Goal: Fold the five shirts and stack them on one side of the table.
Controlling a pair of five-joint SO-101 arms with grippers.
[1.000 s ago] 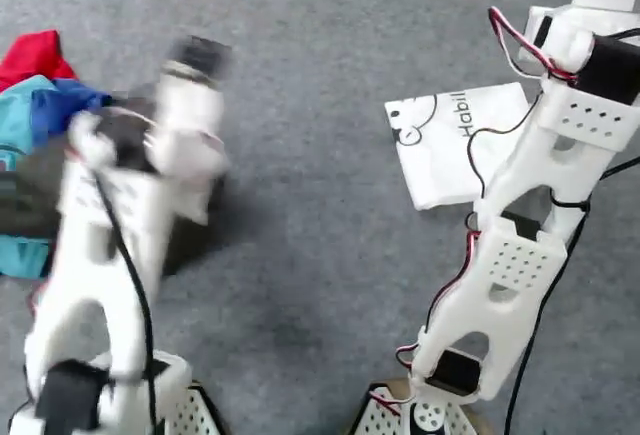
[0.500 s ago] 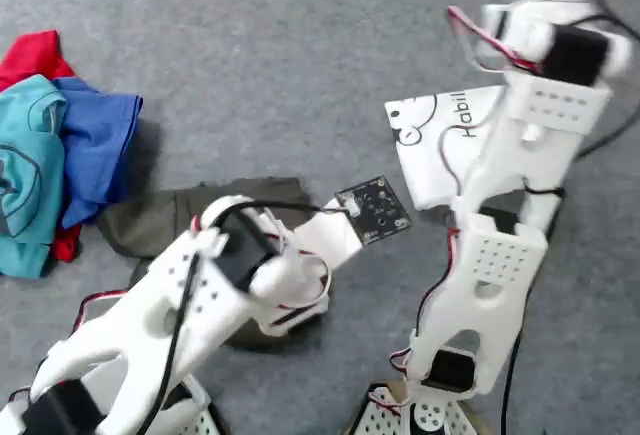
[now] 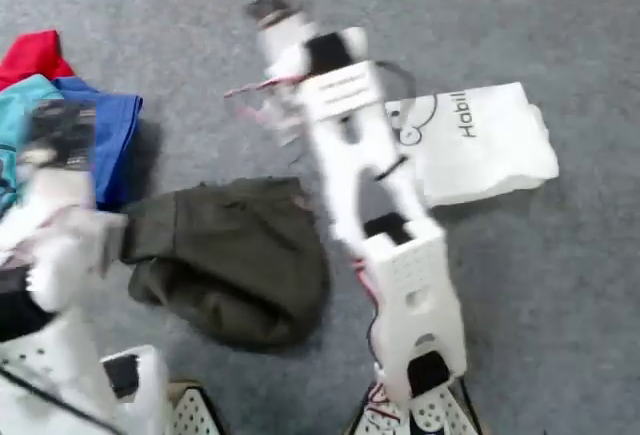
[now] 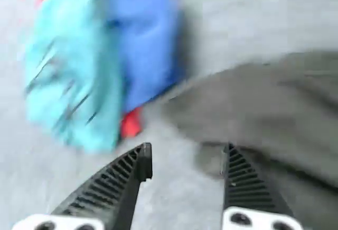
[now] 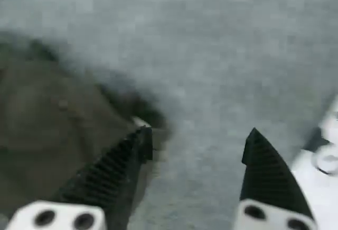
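A crumpled olive shirt (image 3: 235,255) lies in the middle of the table. At the left edge lies a pile of teal (image 3: 15,115), blue (image 3: 110,140) and red (image 3: 35,53) shirts. A folded white shirt (image 3: 480,145) rests at the right. My left gripper (image 4: 187,158) is open and empty, well above the table between the teal shirt (image 4: 68,82) and the olive shirt (image 4: 264,108). My right gripper (image 5: 199,143) is open and empty above bare table, beside the olive shirt (image 5: 47,119). The white shirt (image 5: 322,161) shows on its other side.
The left arm (image 3: 60,225) stands blurred at the left front, over the pile. The right arm (image 3: 350,135) stretches from its front base to the table's far middle. Grey table cloth (image 3: 540,285) lies bare at the right front and the far side.
The left arm swung from the table's middle back to the left pile, leaving the olive shirt in the middle. The right arm swung from over the white shirt toward the far middle.
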